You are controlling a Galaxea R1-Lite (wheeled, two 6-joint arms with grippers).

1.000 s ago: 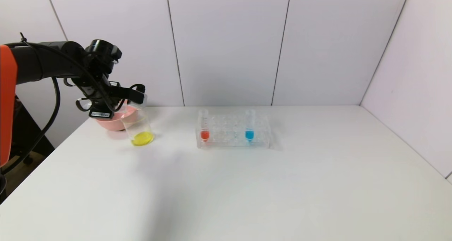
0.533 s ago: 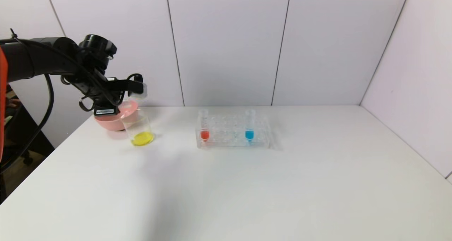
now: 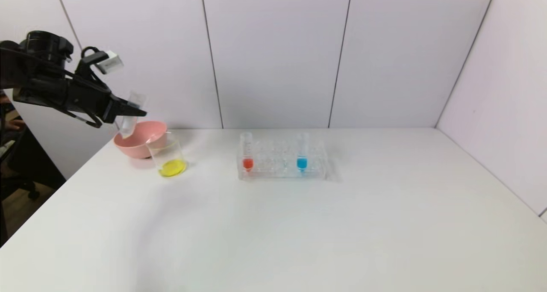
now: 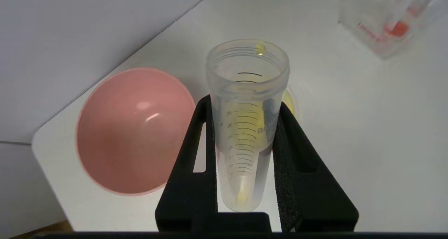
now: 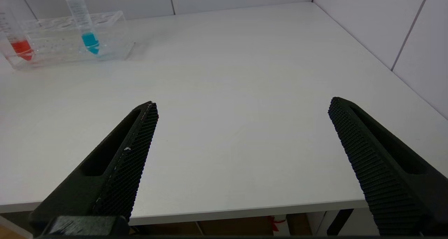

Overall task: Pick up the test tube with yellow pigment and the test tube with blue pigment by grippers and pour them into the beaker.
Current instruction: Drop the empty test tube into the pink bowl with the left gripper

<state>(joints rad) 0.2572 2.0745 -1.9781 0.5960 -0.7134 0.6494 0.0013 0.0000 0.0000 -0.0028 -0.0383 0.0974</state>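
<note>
The left end effector [image 3: 128, 111] is up in the air at the far left of the bench [image 3: 273, 223], above the pink bowl [image 3: 140, 139]. Its two black fingers [image 4: 297, 155] are pressed tight on the sides of the test tube with yellow pigment [image 4: 246, 120]. The tube is almost empty. Only a thin yellow streak runs down inside it, and a small yellow drop sits at its open rim. From the head view, the tube hangs tilted over the back edge of the bowl, with one end pointing up and toward the wall.

The beaker [image 3: 167, 156] stands on the bench, touching the front right side of the pink bowl. It has a puddle of yellow liquid in its bottom.

The clear tube rack [image 3: 283, 159] sits farther right, near the middle of the bench, well apart from the beaker. The test tube with blue pigment [image 3: 302, 151] stands upright in the right part of the rack. A tube with red liquid [image 3: 247, 151] stands upright at the left end of the rack.

The right end effector [image 5: 241, 144] shows only in its own wrist view. It is low at the near edge of the bench, with its fingers spread wide and nothing between them. The rack is far from it.
</note>
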